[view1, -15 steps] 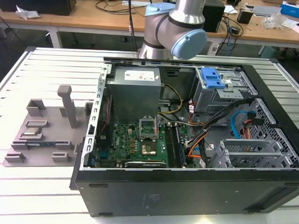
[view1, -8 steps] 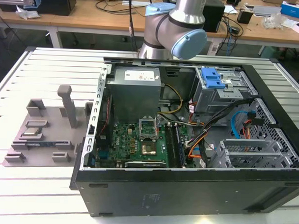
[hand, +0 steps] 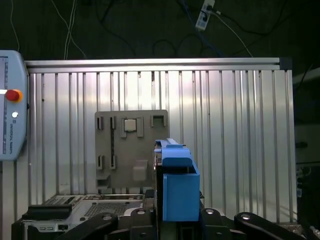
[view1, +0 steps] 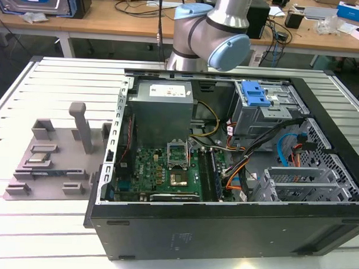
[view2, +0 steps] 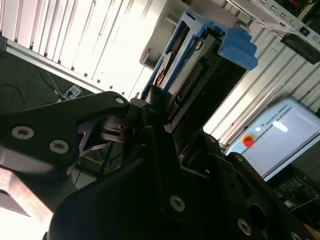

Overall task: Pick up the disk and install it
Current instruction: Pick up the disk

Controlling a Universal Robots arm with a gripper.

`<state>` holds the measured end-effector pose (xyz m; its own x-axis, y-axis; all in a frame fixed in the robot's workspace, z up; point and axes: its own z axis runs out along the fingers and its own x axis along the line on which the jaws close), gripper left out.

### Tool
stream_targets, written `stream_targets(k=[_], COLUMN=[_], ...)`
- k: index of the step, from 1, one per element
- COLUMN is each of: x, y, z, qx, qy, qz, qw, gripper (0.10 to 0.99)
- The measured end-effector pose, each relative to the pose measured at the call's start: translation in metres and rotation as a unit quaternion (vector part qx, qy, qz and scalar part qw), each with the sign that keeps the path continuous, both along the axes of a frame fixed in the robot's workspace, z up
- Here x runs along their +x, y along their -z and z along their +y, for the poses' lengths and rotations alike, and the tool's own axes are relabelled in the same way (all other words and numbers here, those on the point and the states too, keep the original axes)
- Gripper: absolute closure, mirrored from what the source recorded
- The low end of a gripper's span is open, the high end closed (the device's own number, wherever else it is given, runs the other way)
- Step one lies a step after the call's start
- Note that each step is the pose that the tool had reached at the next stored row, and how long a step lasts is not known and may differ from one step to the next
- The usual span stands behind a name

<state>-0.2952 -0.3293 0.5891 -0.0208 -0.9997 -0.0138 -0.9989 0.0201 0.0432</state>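
Exterior view: open computer case (view1: 225,171) lies on ribbed metal desk (view1: 63,77). Arm (view1: 212,35) rises behind the case. Grey fixture plate (view1: 49,159) sits just beside the case, on the exterior view's left, with a small processor chip (view1: 38,161) on it. Blue latch (view1: 254,93) at the case's far corner.

Second wrist view: the disk (view2: 182,67), in its blue carrier, is seen edge-on. Gripper (view2: 161,116) is pinched on its near end and holds it off the desk.

First wrist view: the disk's blue carrier end stands upright between the black fingers (hand: 145,220). Beyond it, fixture plate and chip rest on the desk. Case edge shows near the gripper.
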Motion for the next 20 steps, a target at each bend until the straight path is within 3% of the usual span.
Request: stream_targets(k=[3, 12, 17, 20], x=[0.0128, 0.073, 0.0947, 0.1146], y=[0.0002, 0.0009, 0.001, 0.0012], z=[0.0, 0.0, 0.0, 0.0], qx=[0.0, 0.0, 0.0, 0.0], qy=[0.0, 0.0, 0.0, 0.0], qz=[0.0, 0.0, 0.0, 0.0], qw=[1.0, 1.0, 1.0, 1.0], gripper=[0.725, 0.725, 0.725, 0.725])
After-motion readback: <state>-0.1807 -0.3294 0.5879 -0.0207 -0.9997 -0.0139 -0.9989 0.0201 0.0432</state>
